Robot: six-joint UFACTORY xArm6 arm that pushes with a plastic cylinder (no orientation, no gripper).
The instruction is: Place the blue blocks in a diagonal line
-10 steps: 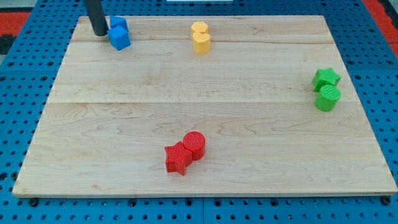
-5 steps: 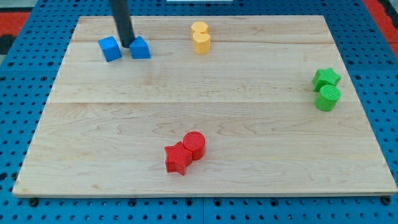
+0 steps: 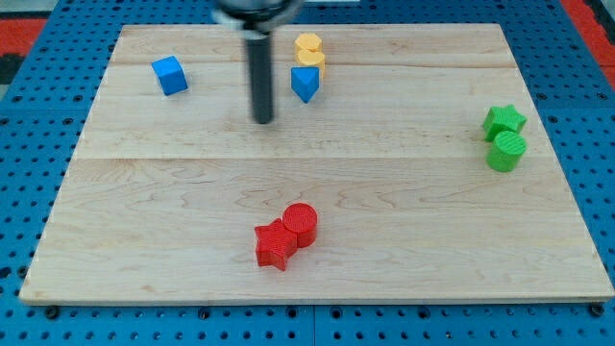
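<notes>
A blue cube point(image 3: 169, 75) lies near the board's top left. A second blue block point(image 3: 305, 83), wedge-like in shape, sits at the top middle, touching the lower of two yellow blocks point(image 3: 309, 51). My tip point(image 3: 262, 120) is on the board to the left of and slightly below the second blue block, apart from it, and well to the right of the blue cube.
A green star point(image 3: 504, 121) and a green cylinder point(image 3: 506, 152) sit together at the right edge. A red star point(image 3: 275, 245) and a red cylinder point(image 3: 300, 225) touch at the bottom middle. The wooden board point(image 3: 384, 211) rests on a blue pegboard.
The second blue block has slid right from beside the blue cube to the yellow blocks. My tip has moved right and down, away from the cube.
</notes>
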